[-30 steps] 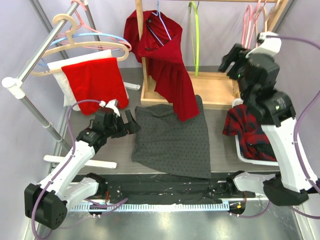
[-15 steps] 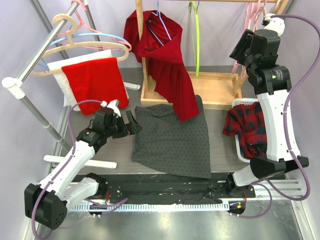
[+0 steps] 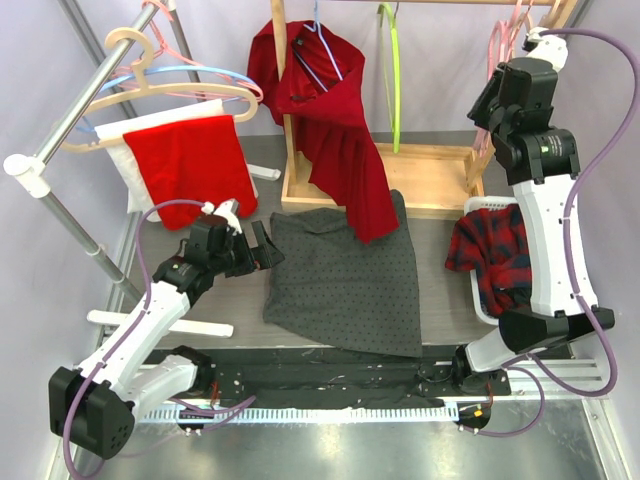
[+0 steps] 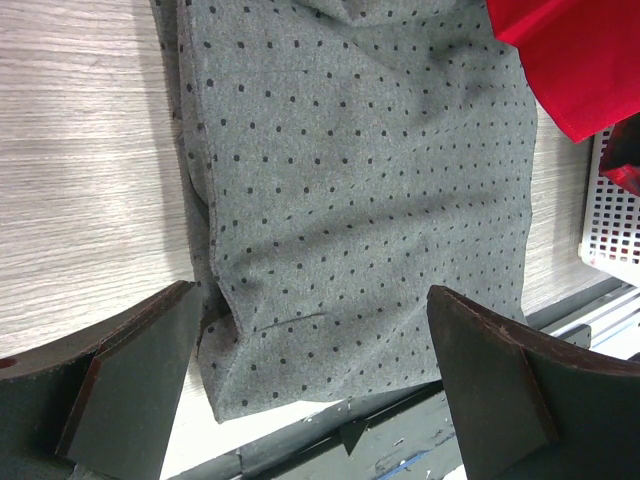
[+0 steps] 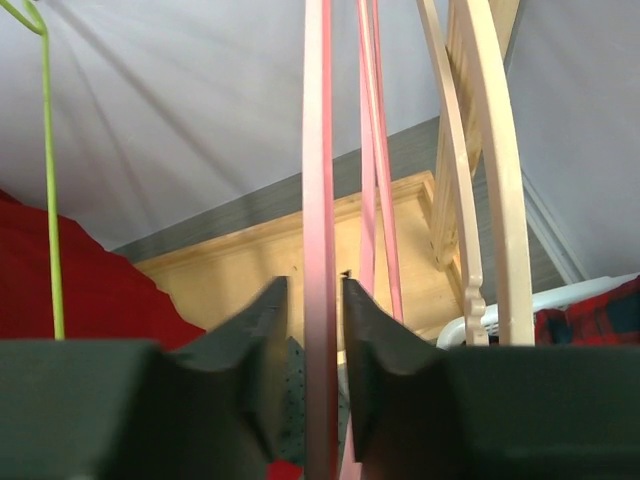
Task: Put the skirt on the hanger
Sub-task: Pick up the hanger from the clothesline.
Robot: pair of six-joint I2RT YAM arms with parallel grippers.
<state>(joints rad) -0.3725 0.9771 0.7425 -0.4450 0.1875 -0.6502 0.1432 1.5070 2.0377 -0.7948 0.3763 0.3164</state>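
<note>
Since the right pincer (image 5: 312,390) is still closing around it: the pink hanger (image 5: 319,200) runs upright between its fingers.
Left pincer (image 4: 310,385): open, the grey dotted skirt (image 4: 360,190) directly ahead on the bench (image 4: 80,170).

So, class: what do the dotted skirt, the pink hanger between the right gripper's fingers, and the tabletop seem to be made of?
Skirt: soft matte grey fabric with dark dots; it creases and folds.
Pink hanger: probably plastic; thin, smooth, evenly coloured.
Tabletop: pale wood-grain surface, possibly laminate; fine parallel streaks.
</note>
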